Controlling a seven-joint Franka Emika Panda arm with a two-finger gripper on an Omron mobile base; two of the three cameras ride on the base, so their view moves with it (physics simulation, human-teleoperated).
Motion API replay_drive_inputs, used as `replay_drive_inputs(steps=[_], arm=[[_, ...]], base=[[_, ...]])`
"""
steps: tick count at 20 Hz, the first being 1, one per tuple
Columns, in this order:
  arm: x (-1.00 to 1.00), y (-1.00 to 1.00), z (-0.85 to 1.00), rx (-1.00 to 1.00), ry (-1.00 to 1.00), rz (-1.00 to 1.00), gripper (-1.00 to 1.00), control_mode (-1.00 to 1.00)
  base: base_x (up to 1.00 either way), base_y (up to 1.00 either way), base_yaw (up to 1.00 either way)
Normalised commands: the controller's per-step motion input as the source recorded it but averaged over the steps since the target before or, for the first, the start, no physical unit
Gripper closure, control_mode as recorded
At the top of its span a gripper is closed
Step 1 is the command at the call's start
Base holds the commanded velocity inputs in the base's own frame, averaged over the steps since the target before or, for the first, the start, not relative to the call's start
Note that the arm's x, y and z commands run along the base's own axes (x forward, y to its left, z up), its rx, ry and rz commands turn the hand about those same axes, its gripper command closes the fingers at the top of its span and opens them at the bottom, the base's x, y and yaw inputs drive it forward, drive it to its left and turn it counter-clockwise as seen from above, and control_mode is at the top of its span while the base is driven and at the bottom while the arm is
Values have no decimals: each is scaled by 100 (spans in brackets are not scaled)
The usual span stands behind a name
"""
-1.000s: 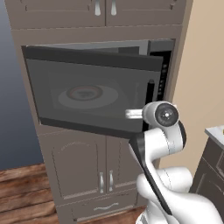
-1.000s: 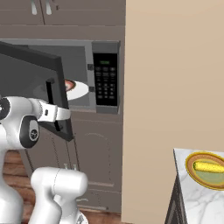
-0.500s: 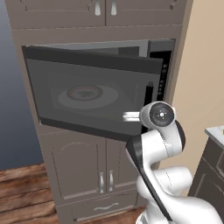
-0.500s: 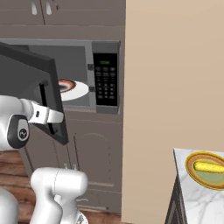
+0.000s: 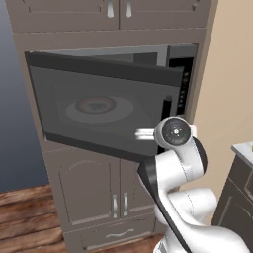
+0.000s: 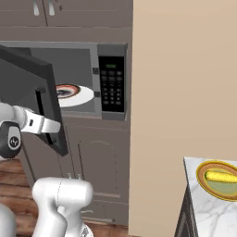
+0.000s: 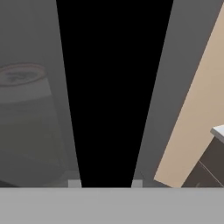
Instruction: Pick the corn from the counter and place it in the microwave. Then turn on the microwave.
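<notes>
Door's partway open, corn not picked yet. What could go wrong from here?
1. The end effector sits at the microwave door handle; it may slip off mid-swing.
2. The door stands only partly open and could block the way to the white plate.
3. The corn lies in a dish near the counter corner; a clumsy grasp might shove both.

Brown panelled cabinets stand between a beige wall and wood floor

The microwave door has swung further open, away from the keypad, and the arm's elbow has sunk lower beside it.
</notes>
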Motion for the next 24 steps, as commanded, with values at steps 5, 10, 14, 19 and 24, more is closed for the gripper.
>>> replay_drive_inputs(steps=[5,10,14,19,24], arm=[[-35,0,0,0,-5,0,100,-100],[-40,0,0,0,-3,0,100,-100],[-38,0,0,0,-2,0,100,-100],[-35,1,-3,0,-4,0,-100,-100],[-28,0,-2,0,-4,0,-100,-100]], base=[[0,0,0],[0,0,0],[0,0,0],[0,0,0],[0,0,0]])
